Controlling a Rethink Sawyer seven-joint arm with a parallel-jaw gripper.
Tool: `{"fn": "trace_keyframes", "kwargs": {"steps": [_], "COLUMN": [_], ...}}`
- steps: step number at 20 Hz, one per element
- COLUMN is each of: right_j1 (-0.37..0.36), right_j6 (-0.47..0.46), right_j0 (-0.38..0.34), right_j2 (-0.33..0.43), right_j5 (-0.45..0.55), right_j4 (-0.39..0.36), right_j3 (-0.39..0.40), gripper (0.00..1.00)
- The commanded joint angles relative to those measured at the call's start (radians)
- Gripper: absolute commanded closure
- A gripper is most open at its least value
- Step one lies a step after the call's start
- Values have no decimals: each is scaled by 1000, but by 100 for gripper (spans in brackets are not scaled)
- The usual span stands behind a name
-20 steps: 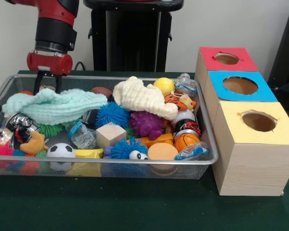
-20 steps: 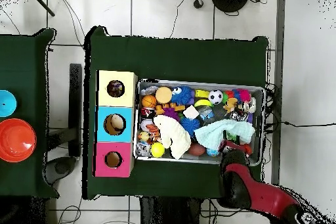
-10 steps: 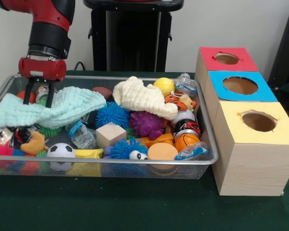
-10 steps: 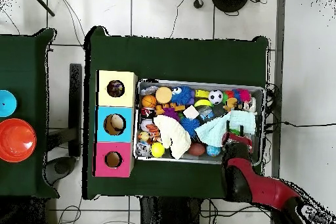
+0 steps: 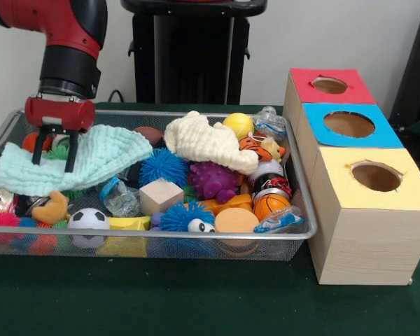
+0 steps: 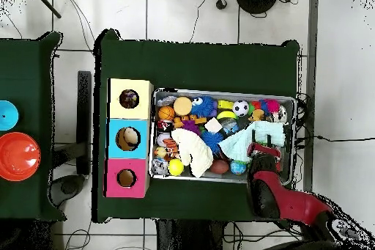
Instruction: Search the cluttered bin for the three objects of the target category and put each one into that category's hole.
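My gripper (image 5: 54, 149): fingers spread, tips down against the mint cloth (image 5: 77, 157) | cloth: draped over toys at one end of wire bin (image 5: 161, 238) | boxes with holes (image 5: 350, 126): beside bin's other end

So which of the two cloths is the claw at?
The mint-green cloth at the bin's end away from the boxes; the cream cloth lies mid-bin, untouched.

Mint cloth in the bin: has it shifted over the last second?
Yes. The mint cloth has slid toward the bin's left end wall in the front view, uncovering a green spiky toy.
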Motion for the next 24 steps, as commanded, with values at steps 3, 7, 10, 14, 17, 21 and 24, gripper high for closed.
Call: {"fn": "trace_keyframes", "kwargs": {"steps": [3, 7, 10, 14, 17, 21, 24], "right_j1": [92, 70, 72, 118, 118, 109, 109], "right_j6": [53, 77, 85, 92, 91, 91, 107], "right_j0": [14, 9, 7, -8, -4, 6, -4], "right_j2": [16, 20, 24, 27, 20, 15, 31], "right_j5": [-61, -24, 1, 7, 10, 34, 38], "right_j4": [-53, -80, -98, -120, -115, -109, -129], "right_j3": [-151, -135, -136, -155, -154, -147, -142], "gripper": [0, 0, 0, 0, 0, 100, 100]}}
